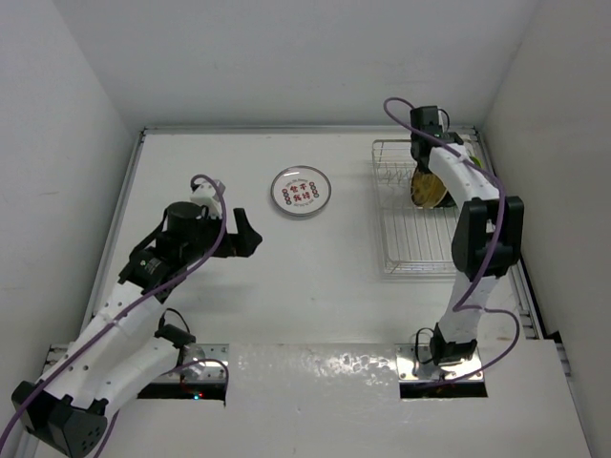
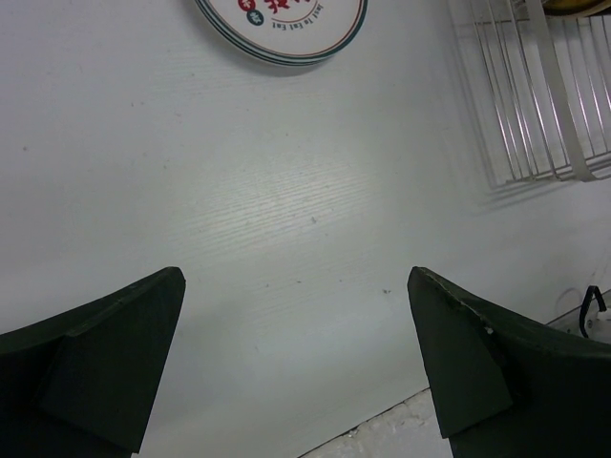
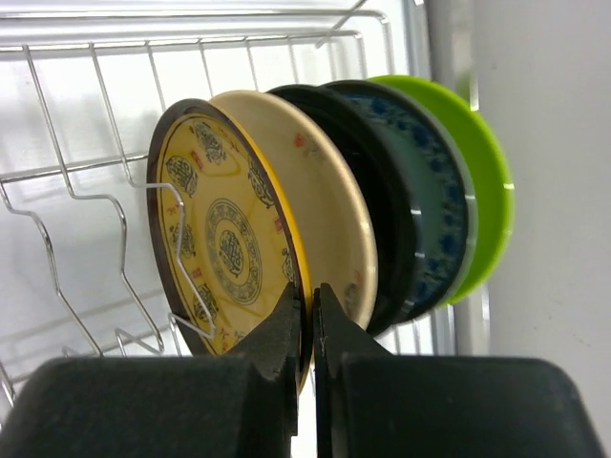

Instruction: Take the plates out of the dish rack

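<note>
Operator: Status on your left side?

Arm: My left pincer (image 1: pixel 250 232) hangs over the left half of the worktop (image 1: pixel 239 305). Its fingers (image 2: pixel 115 363) are spread wide with nothing between them. Through its wrist camera I see only white surface in the gap.

Operator: What comes next, toward the middle?

Arm: One white plate with red characters (image 1: pixel 301 192) lies flat on the worktop. It is to the right of that pincer and apart from it. It is also left of the dish rack (image 1: pixel 410 243), outside it and not touching it. The wrist camera catches only part of this plate, at the top edge of its view.

Operator: And the rack itself?

Arm: It sits at the right side of the worktop, close to the right wall. The plates in it stand on edge at its far end.

Operator: Your right pincer?

Arm: My right pincer (image 3: pixel 307 291) is down at that far end, clamped on the upper rim of the amber-brown plate (image 3: pixel 224 239), one finger on each face. That plate stands upright and is leftmost in the row as my wrist camera sees it, with a wire prong crossing its patterned face. To its right, packed close, come the tan plate (image 3: pixel 325 200), the black plate (image 3: pixel 368 191), a blue-patterned plate (image 3: pixel 434 210) and the lime green plate (image 3: pixel 482 181), all on edge in the rack.
</note>
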Available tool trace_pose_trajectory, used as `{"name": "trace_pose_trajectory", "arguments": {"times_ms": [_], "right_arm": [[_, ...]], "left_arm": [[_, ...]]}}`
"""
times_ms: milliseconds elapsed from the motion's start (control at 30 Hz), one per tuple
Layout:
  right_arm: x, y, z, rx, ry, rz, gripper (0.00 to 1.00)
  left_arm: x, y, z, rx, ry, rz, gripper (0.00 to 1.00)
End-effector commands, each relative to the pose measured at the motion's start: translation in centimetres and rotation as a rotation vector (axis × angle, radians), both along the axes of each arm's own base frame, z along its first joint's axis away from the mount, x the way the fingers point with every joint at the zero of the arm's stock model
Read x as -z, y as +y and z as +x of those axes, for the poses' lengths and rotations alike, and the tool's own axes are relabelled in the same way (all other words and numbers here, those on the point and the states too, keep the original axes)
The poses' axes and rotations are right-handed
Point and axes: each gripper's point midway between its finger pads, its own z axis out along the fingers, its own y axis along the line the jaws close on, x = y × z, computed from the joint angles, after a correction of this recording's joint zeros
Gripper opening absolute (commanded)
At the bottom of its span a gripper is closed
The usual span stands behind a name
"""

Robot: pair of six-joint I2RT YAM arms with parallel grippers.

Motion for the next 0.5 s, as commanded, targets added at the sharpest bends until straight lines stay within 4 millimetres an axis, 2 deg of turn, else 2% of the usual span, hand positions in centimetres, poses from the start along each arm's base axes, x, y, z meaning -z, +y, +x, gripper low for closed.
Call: {"name": "trace_pose_trajectory", "arguments": {"times_ms": [0,100,133,200,233,300,333,367,400,433,467], "right_arm": [[-8.3,-0.4,0.4,0.012,-0.179,-0.005,0.00],[-10.7,-0.5,-0.4,0.032,-0.234,-0.001,0.00],[-12.2,-0.3,-1.0,0.035,-0.268,0.008,0.00],[-13.9,0.2,-1.6,0.039,-0.312,0.026,0.00],[-15.5,0.6,-2.4,0.040,-0.352,0.045,0.00],[-16.1,2.6,-3.2,-0.016,-0.372,0.095,0.00],[-17.9,3.6,-4.1,-0.043,-0.430,0.130,0.00],[-18.1,5.2,-4.4,-0.086,-0.448,0.163,0.00],[-16.3,7.5,-4.8,-0.177,-0.413,0.258,0.00],[-16.4,9.5,-4.9,-0.242,-0.434,0.356,0.00],[-15.7,13.1,-6.2,-0.390,-0.404,0.509,0.00]], "left_arm": [[-2.1,-0.3,0.2,0.015,-0.078,-0.031,1.00],[-3.2,-0.2,0.3,-0.001,-0.115,-0.058,1.00],[-3.7,-0.4,0.4,-0.003,-0.135,-0.078,1.00],[-4.5,-0.5,0.3,-0.014,-0.150,-0.115,1.00],[-5.2,-0.8,0.5,-0.027,-0.159,-0.160,1.00],[-6.6,-1.4,0.4,-0.021,-0.191,-0.231,1.00],[-7.8,-2.4,0.5,0.003,-0.222,-0.312,1.00],[-8.6,-2.8,0.4,0.018,-0.243,-0.355,1.00],[-9.6,-3.2,0.4,0.032,-0.270,-0.397,1.00],[-11.0,-3.9,0.6,0.051,-0.312,-0.467,1.00],[-11.4,-4.1,0.8,0.055,-0.325,-0.491,1.00]]}}
